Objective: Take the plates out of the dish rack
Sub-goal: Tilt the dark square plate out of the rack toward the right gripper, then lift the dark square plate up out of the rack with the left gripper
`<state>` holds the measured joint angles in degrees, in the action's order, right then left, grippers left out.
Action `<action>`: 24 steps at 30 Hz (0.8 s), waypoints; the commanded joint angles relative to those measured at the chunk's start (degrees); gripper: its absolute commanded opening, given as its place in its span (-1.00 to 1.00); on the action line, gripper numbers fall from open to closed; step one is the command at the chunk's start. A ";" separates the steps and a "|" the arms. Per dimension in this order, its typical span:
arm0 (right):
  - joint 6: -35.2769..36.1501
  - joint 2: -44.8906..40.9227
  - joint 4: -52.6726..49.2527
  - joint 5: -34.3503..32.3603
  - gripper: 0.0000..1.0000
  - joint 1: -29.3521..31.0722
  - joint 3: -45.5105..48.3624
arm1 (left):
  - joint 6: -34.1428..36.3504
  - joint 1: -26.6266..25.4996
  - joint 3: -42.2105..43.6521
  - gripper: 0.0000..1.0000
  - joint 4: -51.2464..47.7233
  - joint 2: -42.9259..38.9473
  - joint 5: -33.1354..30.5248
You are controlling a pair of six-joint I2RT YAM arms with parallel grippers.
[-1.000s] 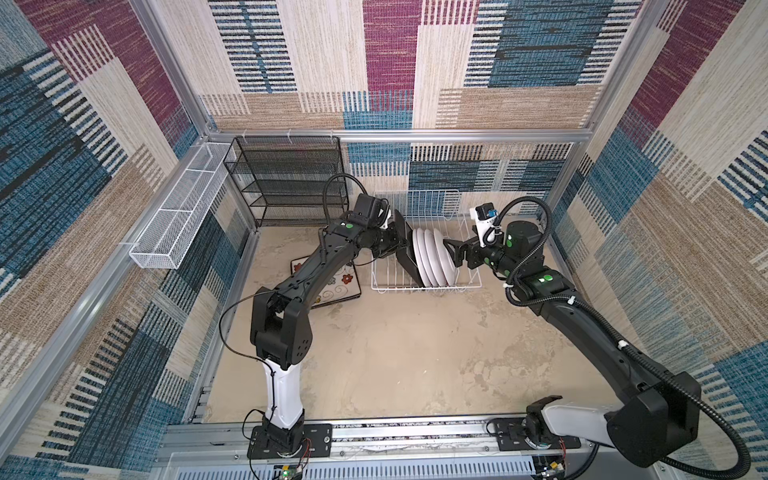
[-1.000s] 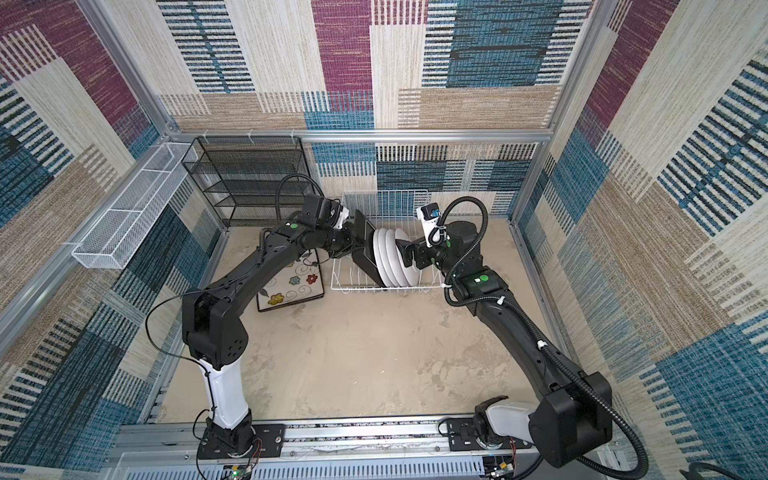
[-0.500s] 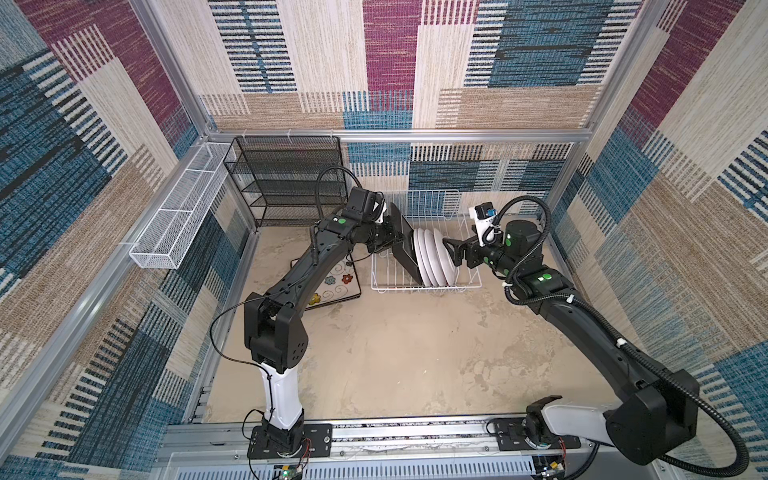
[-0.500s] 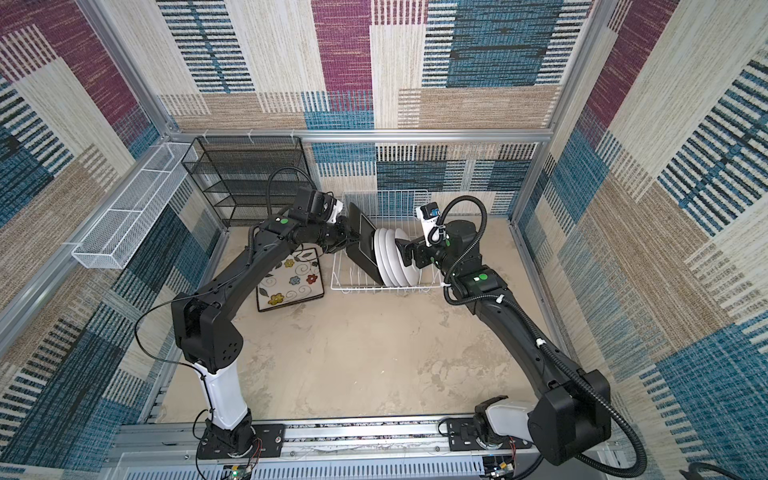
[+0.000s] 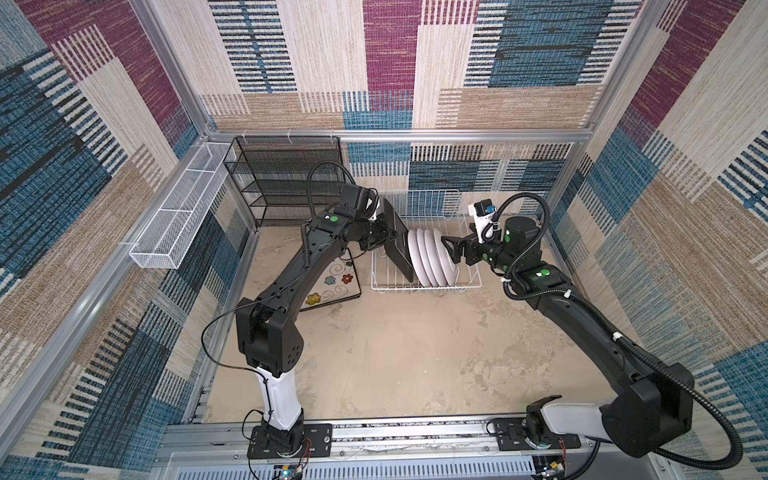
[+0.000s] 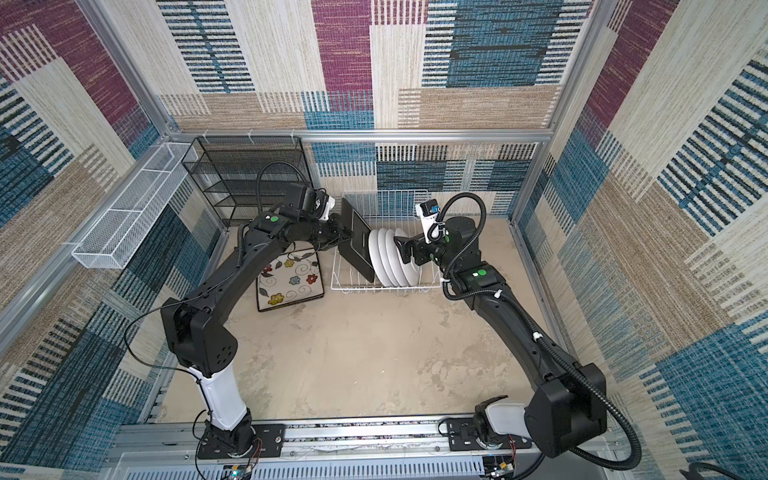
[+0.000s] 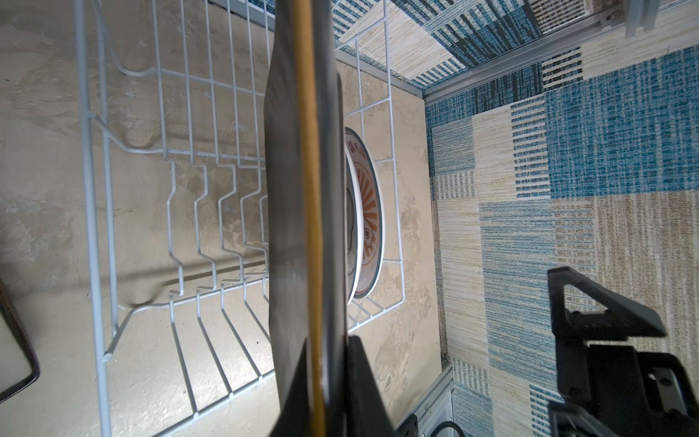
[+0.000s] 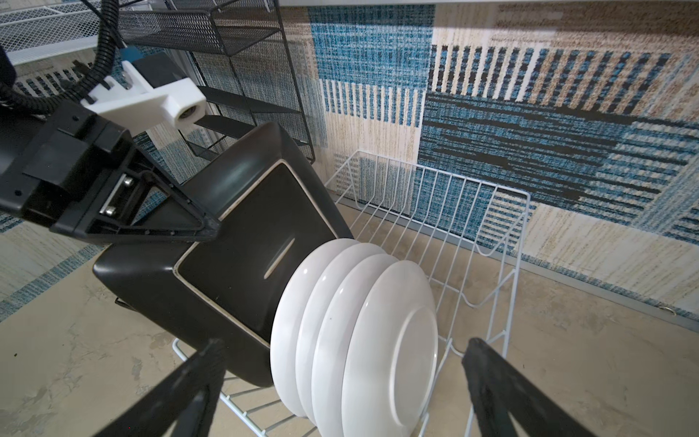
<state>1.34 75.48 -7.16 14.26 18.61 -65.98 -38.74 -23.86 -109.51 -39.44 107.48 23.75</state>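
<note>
since a second ago the left arm has swung its elbow outward and lifted its wrist a little, so more of the cream square plate with coloured flowers point(image 5: 332, 286) shows; it lies flat on the sandy floor point(image 5: 395, 353), just beside the left end of the white wire dish rack point(image 5: 428, 286). the left gripper point(image 5: 385, 236) is clenched on the upper edge of a black-backed square plate point(image 5: 401, 249), one finger on each face; the left wrist view sees that plate point(image 7: 299, 189) edge-on. it stands tilted at the left end of the row, its lower edge down between the rack's walls, though i cannot tell whether it rests on the wires. just beside it four round white plates point(image 5: 432, 257) stand on edge between the prongs, their plain backs toward the right arm. the right gripper point(image 5: 451, 249) has hardly shifted: it hovers near the last round plate with its jaws spread wide, holding nothing
</note>
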 commanded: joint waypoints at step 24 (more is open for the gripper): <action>-8.06 3.84 -0.08 9.60 1.00 -0.74 -5.16 | 8.03 1.18 -4.10 -1.00 0.74 -4.17 -2.89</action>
<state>-4.91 78.89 -7.64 22.04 17.93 -70.37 -33.82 -22.70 -112.53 -42.72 104.64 21.08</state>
